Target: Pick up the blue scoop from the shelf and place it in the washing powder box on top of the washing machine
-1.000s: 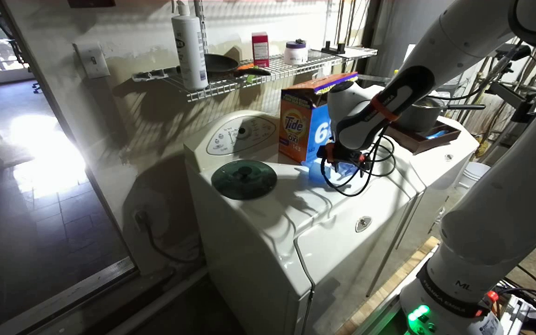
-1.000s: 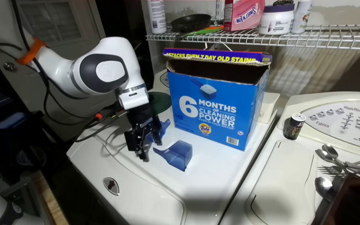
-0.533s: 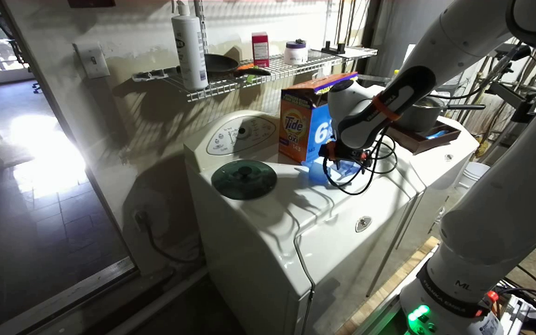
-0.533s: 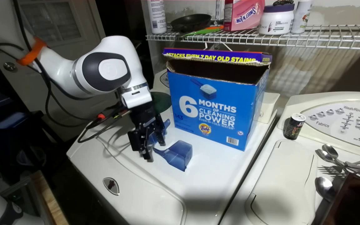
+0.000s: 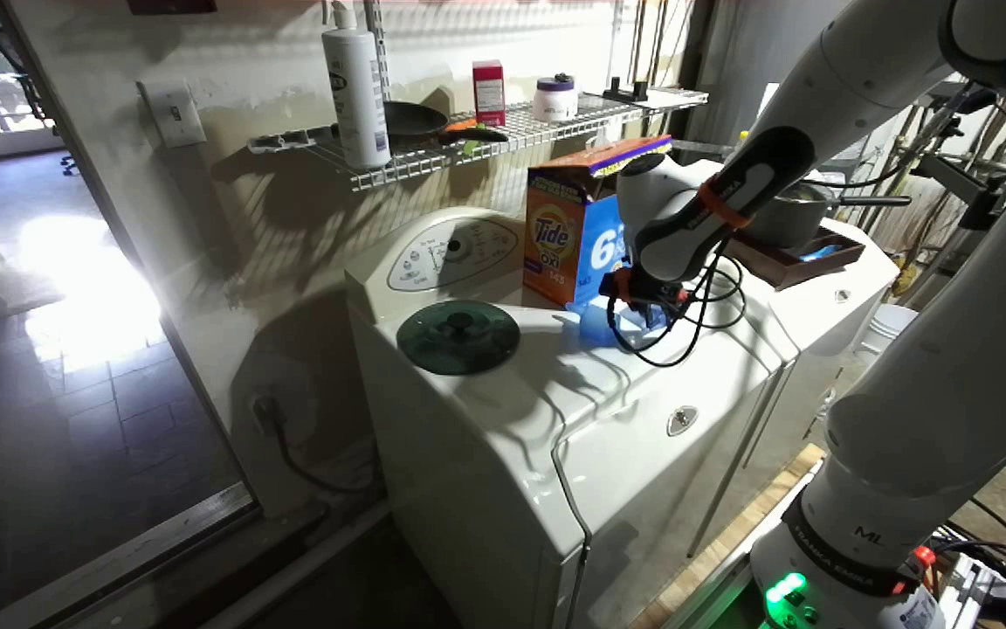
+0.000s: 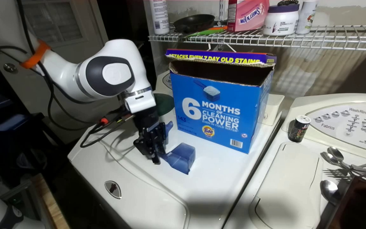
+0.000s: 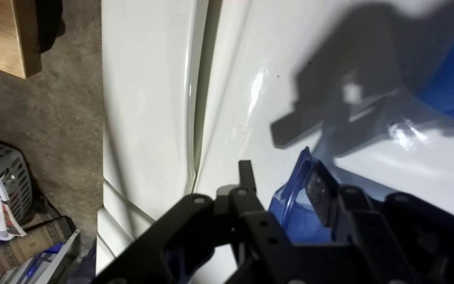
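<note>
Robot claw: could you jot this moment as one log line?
blue scoop: on washing machine | gripper: open around scoop handle | washing powder box: upright, top open

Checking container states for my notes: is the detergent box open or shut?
Open. In an exterior view, the dark inside of the detergent box shows between its front edge and the raised lid.

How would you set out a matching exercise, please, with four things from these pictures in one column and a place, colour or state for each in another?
Column one:
1. frying pan
2. washing powder box
3. round lid
4. dark can

Column two:
a. dark green, lying flat
b. standing near the spoons
c. on the wire shelf
d. blue and orange, top open

Right pairs: 1-c, 2-d, 3-a, 4-b.
</note>
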